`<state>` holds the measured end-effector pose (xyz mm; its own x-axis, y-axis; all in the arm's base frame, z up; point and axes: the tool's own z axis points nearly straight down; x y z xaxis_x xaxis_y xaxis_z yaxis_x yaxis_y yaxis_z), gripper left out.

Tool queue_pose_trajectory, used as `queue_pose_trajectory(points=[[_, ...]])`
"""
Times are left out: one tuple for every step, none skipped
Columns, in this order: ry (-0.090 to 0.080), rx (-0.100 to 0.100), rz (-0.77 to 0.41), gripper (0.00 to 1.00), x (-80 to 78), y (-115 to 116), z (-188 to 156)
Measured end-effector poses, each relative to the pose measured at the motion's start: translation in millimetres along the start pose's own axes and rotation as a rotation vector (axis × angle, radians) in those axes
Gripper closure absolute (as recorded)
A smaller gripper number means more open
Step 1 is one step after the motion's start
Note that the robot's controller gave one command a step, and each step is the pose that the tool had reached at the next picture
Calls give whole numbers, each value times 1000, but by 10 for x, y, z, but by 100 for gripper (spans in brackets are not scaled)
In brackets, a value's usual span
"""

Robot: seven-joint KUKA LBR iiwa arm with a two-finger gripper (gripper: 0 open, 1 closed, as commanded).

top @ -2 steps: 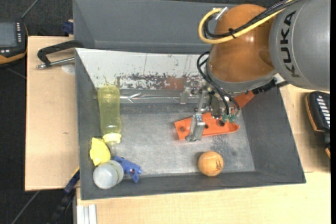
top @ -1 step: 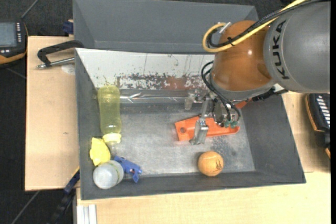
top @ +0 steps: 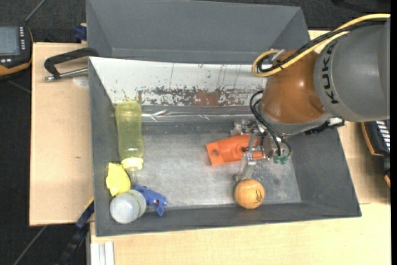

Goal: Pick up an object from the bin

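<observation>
My gripper (top: pixel 253 155) hangs below the orange wrist cover at the bin's right side, its metal fingers pointing down at the right end of an orange block-shaped thing (top: pixel 226 149) lying on the bin floor. A finger seems to touch or overlap that end of the orange thing. Just below the gripper, near the front wall, rests a small brown wooden ball (top: pixel 249 193).
Along the left wall lies a pale yellow-green bottle (top: pixel 129 131). In the front left corner sit a yellow lump (top: pixel 117 177), a white round cap-like thing (top: pixel 126 207) and a blue piece (top: pixel 152 198). The arm fills the right side above the bin.
</observation>
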<state>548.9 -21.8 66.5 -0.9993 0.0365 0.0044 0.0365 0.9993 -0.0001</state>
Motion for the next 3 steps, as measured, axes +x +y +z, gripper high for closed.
queue_pose_trajectory(points=[[-17, -2, 2, 0, -315, -157, -50], [-1, -2, 0, 0, -13, 5, -10], [-24, -4, 2, 100, -330, -149, -59]])
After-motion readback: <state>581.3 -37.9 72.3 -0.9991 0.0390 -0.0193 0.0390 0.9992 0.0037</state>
